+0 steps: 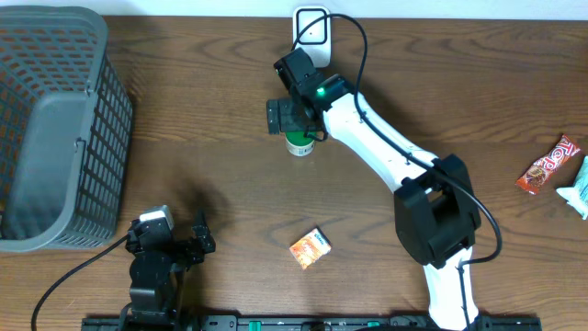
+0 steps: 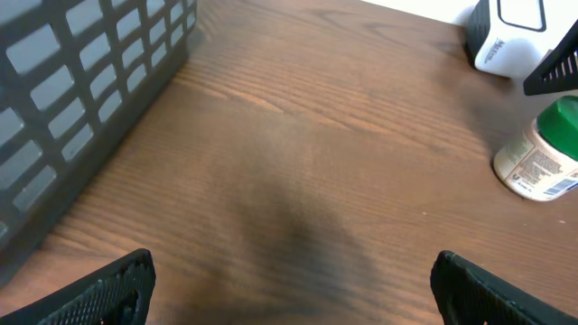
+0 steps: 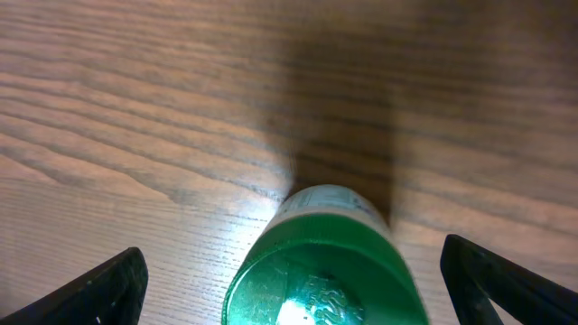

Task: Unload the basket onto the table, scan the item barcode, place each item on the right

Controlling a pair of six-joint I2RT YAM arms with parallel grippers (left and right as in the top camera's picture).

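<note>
1. The bottle (image 1: pixel 299 142), which I judged to be the item, stood upright on the tabletop (image 1: pixel 211 119), just in front of the scanner (image 1: pixel 312 26).
2. The right tool (image 3: pixel 293 280) hovered directly above the bottle. Its fingers (image 3: pixel 90 289) were wide apart, one on each side, and gripped nothing.
3. The left tool (image 2: pixel 293 284) was raised near the basket (image 1: pixel 55 129). It was also spread wide and empty, well apart from the bottle.
4. Risk: if the right tool came down off-centre, one finger could meet the bottle first and tip it over or push it into the scanner.
5. Risk: the bottle was round and looked smooth, so it could twist in a light grip and turn its label away from the scanner.
6. Risk: the left wrist view showed print on the label, but I could not tell where the barcode was. A blind presentation could miss the scan.
7. Risk: the right arm's own cable ran close over it, and a wide swing could snag it.
8. Count: one bottle, one scanner, one basket and one small box (image 1: pixel 310 248). There were two packets at the far right, a red packet (image 1: pixel 548 165) and a pale packet (image 1: pixel 577 188), and two arms.
</note>
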